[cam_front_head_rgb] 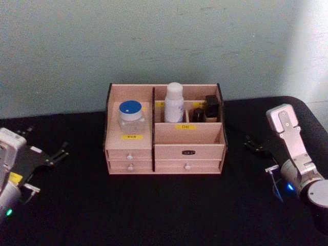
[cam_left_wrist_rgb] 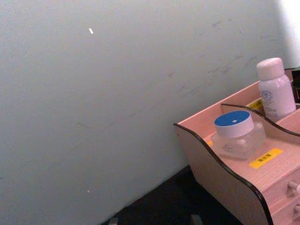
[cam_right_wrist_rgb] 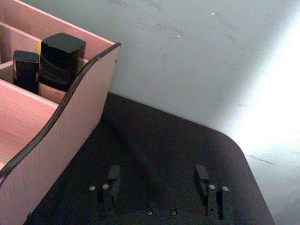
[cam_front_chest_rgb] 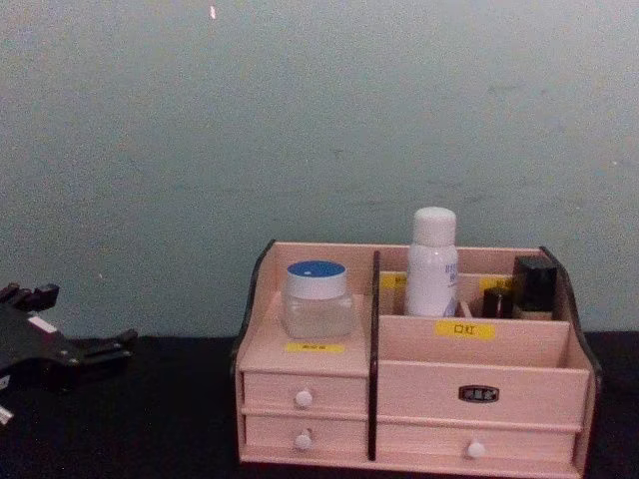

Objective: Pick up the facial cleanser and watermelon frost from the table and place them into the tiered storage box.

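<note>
The tiered storage box (cam_front_head_rgb: 205,134) stands mid-table against the wall. The watermelon frost (cam_front_head_rgb: 130,115) sits upright on its left shelf above the drawers. The facial cleanser (cam_front_head_rgb: 174,102) stands upright in a back compartment. The left wrist view shows the watermelon frost (cam_left_wrist_rgb: 234,133), the facial cleanser (cam_left_wrist_rgb: 275,89) and the box's side wall (cam_left_wrist_rgb: 220,187). My left gripper (cam_front_head_rgb: 64,150) is open and empty above the table, left of the box. My right gripper (cam_right_wrist_rgb: 157,180) is open and empty too, low over the table right of the box (cam_right_wrist_rgb: 61,150).
Two small dark bottles (cam_front_head_rgb: 205,109) stand in the box's back right compartment. The black table (cam_front_head_rgb: 169,205) ends at a pale wall close behind the box. In the chest view my left gripper (cam_front_chest_rgb: 115,344) lies low at the left edge.
</note>
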You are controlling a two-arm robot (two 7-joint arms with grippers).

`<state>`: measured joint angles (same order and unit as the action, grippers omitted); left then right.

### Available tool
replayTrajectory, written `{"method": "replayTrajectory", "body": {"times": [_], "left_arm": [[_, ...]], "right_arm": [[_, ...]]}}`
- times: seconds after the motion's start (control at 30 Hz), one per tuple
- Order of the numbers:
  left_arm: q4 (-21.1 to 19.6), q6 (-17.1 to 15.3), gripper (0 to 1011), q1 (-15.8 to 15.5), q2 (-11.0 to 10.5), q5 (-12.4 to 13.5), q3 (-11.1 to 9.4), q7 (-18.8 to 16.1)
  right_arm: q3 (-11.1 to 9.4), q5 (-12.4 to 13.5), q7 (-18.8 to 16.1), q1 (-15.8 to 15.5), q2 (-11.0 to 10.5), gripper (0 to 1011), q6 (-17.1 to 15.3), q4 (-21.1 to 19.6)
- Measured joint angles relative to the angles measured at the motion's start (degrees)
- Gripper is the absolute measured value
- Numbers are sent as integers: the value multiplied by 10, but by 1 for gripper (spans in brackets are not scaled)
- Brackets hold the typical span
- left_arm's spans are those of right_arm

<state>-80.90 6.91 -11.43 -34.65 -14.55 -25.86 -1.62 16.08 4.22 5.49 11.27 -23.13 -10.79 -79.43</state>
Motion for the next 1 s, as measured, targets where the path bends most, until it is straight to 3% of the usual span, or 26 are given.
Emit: {"method": "replayTrajectory", "body": {"times": [1.0], "left_arm": [[0, 0, 1001, 0, 0, 0, 0, 0]], "right_arm": [[-1, 3, 0, -1, -1, 1002, 0, -3]]}}
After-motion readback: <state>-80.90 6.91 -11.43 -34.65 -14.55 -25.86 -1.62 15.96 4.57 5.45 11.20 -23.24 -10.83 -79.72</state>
